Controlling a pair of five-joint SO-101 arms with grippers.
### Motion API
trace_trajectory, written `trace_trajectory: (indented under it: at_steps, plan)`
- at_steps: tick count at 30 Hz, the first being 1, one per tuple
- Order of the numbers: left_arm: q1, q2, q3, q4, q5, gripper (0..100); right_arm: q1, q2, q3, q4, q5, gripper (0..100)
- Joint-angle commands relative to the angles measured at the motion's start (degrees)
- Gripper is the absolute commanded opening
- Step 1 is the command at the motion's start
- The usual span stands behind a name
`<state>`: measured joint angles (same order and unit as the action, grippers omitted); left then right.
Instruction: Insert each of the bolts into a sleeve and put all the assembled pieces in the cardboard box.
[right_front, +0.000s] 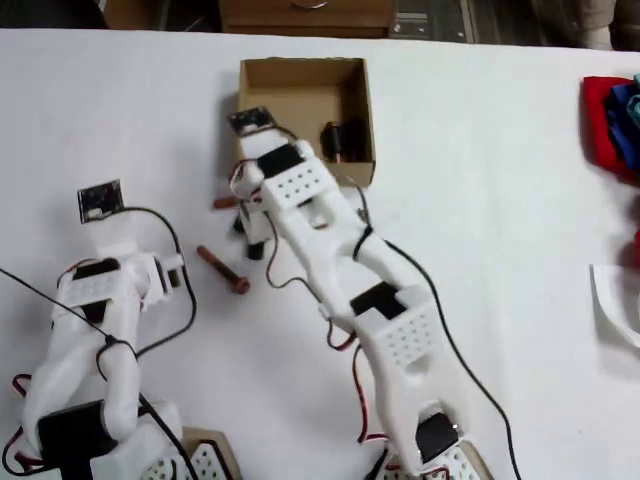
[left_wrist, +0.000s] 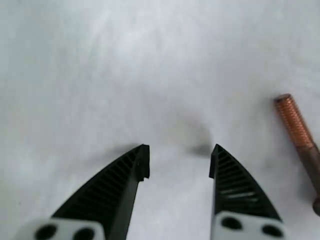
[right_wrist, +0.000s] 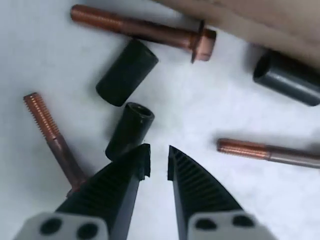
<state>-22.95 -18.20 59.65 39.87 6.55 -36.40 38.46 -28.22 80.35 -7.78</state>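
- The right end effector (right_wrist: 157, 162) is held low over the table (right_front: 480, 200), just in front of the cardboard box (right_front: 300, 105). Its fingers are parted by only a narrow slit, and nothing is gripped.
- The left end effector (left_wrist: 179, 162) is partly open above bare table and is empty. A copper bolt (left_wrist: 299, 131) lies just beside one finger.
- Three loose sleeves are seen ahead of the right end effector. The nearest sleeve (right_wrist: 130, 130) almost touches a fingertip, a second sleeve (right_wrist: 127, 72) lies just beyond it, and a third sleeve (right_wrist: 287, 77) lies close to the box wall.
- Three bolts are scattered among them: a flanged bolt (right_wrist: 142, 27) farthest out, a threaded bolt (right_wrist: 50, 135) beside the nearest sleeve, and a stray bolt (right_wrist: 270, 152) off to the other side.
- Dark pieces (right_front: 340, 140) are seen inside the box and are presumably already assembled.
- The bolts are judged to be stiff, dense for their size and smooth, so they are likely to roll. A grip across the plain shank near the head is advised, so that the threaded end is left free.
- The sleeves are judged to be light, rigid and round. They are best pinched across the middle of the outer wall, with the bore kept open.
- Little room is left near the box wall, where the flanged bolt's head lies close. Open table is available between the arms and to the right of the box.
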Motion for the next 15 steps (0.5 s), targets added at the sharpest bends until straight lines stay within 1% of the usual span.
trace_trajectory:
  at_steps: [1,7,12,15]
  plan:
    - [-0.4,0.1,-2.1,-0.9,0.5,22,-1.5,0.2,-1.4,-0.3,-1.2,6.0]
    - [-0.3,0.1,-2.0,-0.9,0.4,22,-1.9,0.5,-6.9,-0.1,-1.3,6.3]
    - [-0.3,0.1,-2.0,-0.9,0.4,22,-3.7,0.5,-7.6,0.0,-1.3,14.9]
    - [-0.2,0.1,-2.0,-0.9,0.4,22,-4.6,0.6,-7.6,-0.1,-1.3,13.2]
